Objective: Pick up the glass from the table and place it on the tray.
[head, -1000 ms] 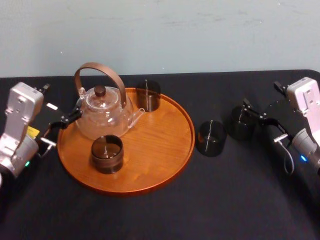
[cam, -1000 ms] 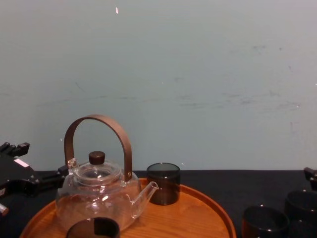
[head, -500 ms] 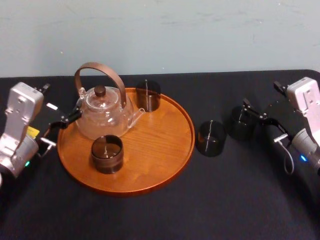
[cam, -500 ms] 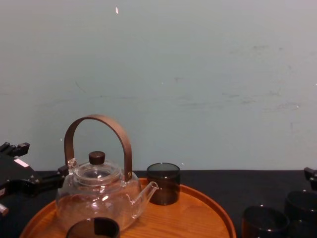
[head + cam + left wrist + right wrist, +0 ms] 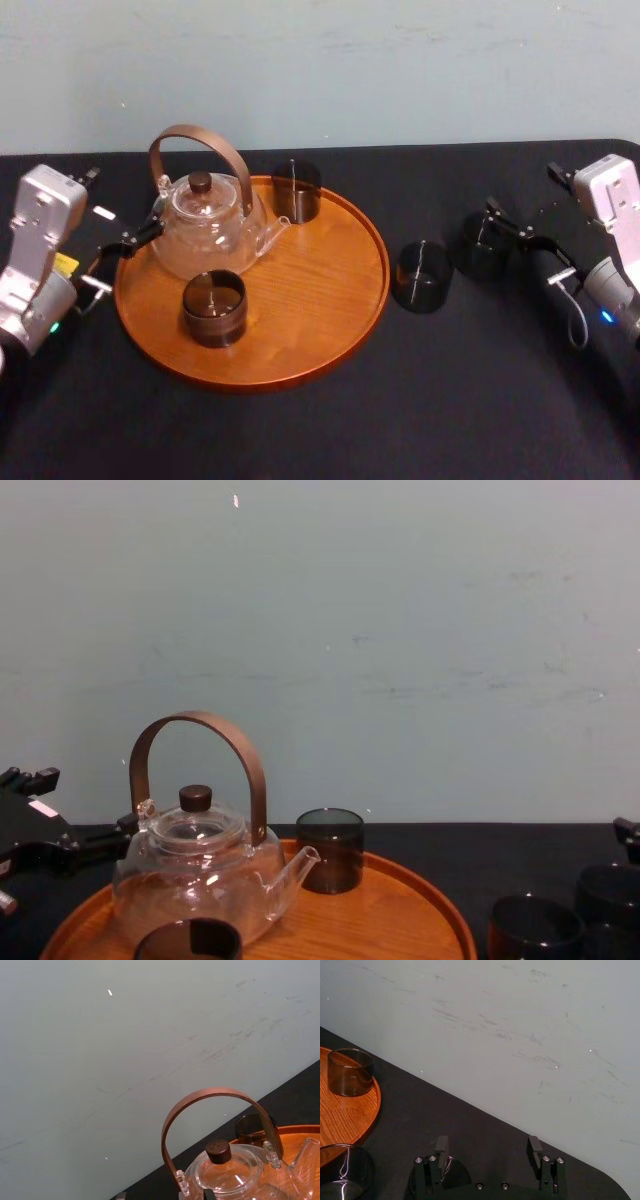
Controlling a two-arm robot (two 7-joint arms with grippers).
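On the table (image 5: 330,430), nearest me, the tray (image 5: 330,300) carries a front cup (image 5: 213,307). To its right, on the bare table, stands a second glass (image 5: 421,277), just beside the tray. Beyond that stands the glass (image 5: 479,246), also on the table. My right claw (image 5: 488,1146) is spread wide, gripping nothing. One finger (image 5: 441,1149) stands at the glass's rim, and I cannot tell contact. My left claw (image 5: 120,208), spread, rests beside the tray's left rim. Farther back on the tray are the teapot (image 5: 205,225) and a rear cup (image 5: 296,190).
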